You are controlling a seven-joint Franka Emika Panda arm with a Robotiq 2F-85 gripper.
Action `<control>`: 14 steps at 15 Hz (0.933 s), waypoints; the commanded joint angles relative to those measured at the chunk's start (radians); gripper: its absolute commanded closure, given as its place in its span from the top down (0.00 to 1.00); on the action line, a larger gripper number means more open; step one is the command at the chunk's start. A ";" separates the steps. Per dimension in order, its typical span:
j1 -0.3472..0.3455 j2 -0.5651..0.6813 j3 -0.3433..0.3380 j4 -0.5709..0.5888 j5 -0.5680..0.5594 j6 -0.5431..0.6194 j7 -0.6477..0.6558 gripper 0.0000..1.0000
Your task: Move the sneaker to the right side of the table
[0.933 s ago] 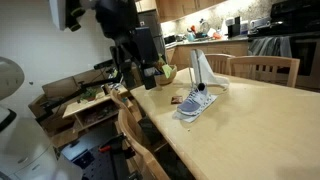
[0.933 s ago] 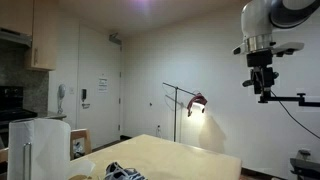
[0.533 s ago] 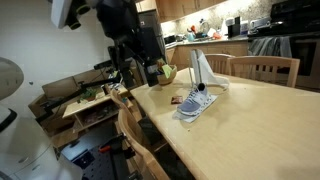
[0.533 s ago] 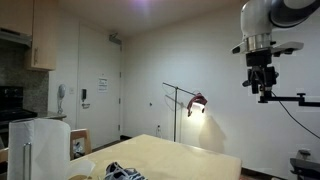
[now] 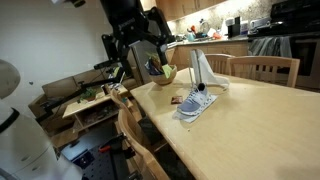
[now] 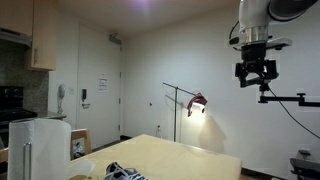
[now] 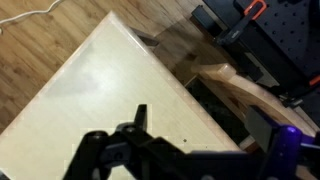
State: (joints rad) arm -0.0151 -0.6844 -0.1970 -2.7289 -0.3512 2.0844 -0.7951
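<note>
The light grey-blue sneaker (image 5: pixel 197 102) with a white sole lies on the pale wood table (image 5: pixel 262 125), near its edge. It also shows at the bottom of an exterior view (image 6: pixel 124 173). My gripper (image 5: pixel 148 58) hangs high in the air above the table's corner, well away from the sneaker. It appears in both exterior views (image 6: pixel 256 73). In the wrist view the gripper (image 7: pixel 205 125) is open and empty, looking down on the table corner (image 7: pixel 95 95). The sneaker is out of the wrist view.
A small dark brown item (image 5: pixel 176 101) lies beside the sneaker. A white paper towel roll and a light wood-coloured bowl (image 5: pixel 167 73) sit behind it. Wooden chairs stand at the near edge (image 5: pixel 135 140) and the far side (image 5: pixel 265 68). A low cluttered shelf table (image 5: pixel 90 100) is beyond the corner.
The arm has lifted and turned, so the gripper is a little higher and has shifted sideways. The sneaker has not moved.
</note>
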 commanded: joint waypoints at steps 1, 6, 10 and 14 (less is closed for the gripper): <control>0.044 0.013 -0.023 0.056 0.028 0.062 -0.106 1.00; 0.070 0.126 -0.010 0.213 0.159 0.032 -0.068 1.00; 0.065 0.262 0.038 0.414 0.264 -0.079 0.052 1.00; 0.056 0.410 0.103 0.613 0.283 -0.224 0.272 1.00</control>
State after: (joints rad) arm 0.0488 -0.4019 -0.1410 -2.2795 -0.0849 1.9840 -0.6617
